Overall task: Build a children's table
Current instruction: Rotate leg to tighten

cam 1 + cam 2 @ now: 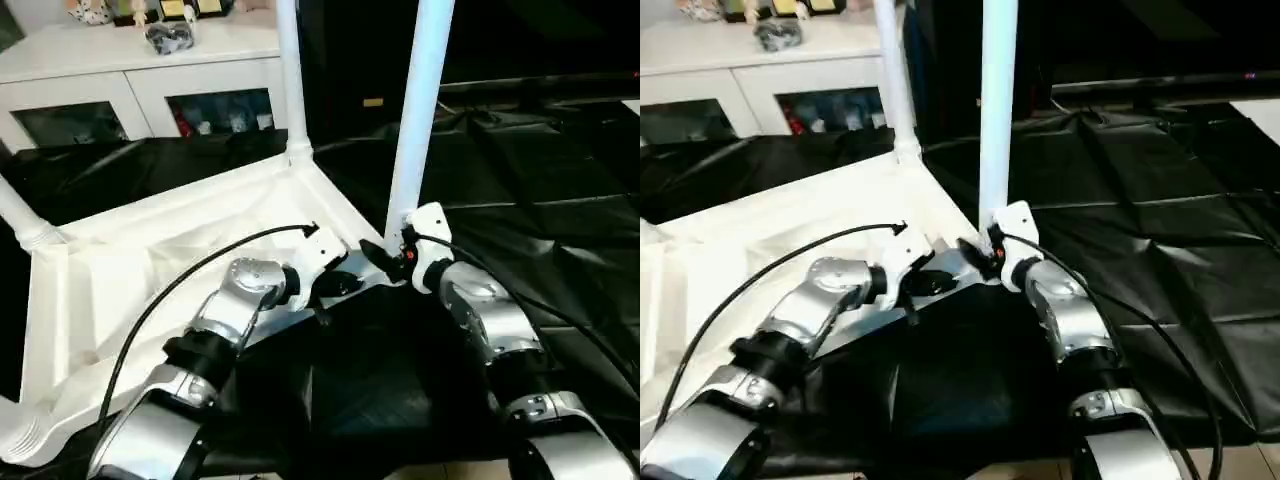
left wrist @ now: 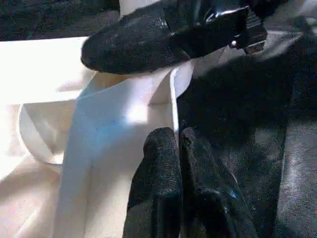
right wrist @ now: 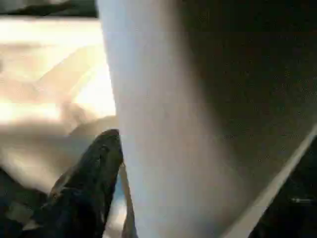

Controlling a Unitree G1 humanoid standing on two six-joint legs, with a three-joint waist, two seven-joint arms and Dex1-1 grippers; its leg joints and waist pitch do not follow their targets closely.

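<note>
Right hand (image 1: 385,252) at upright leg (image 1: 420,110); no writing legible anywhere.

White tabletop (image 1: 180,250), white legs (image 1: 418,110), black sheet (image 1: 540,170).

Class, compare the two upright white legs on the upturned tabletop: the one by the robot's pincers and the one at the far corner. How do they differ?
The near leg has the right pincer at its base; the far leg stands untouched. The near leg looks thicker, being closer to the camera; the far leg looks thinner. The near leg leans slightly; the far leg stands straighter. Both are white tubes rising from corners of the tabletop.
</note>
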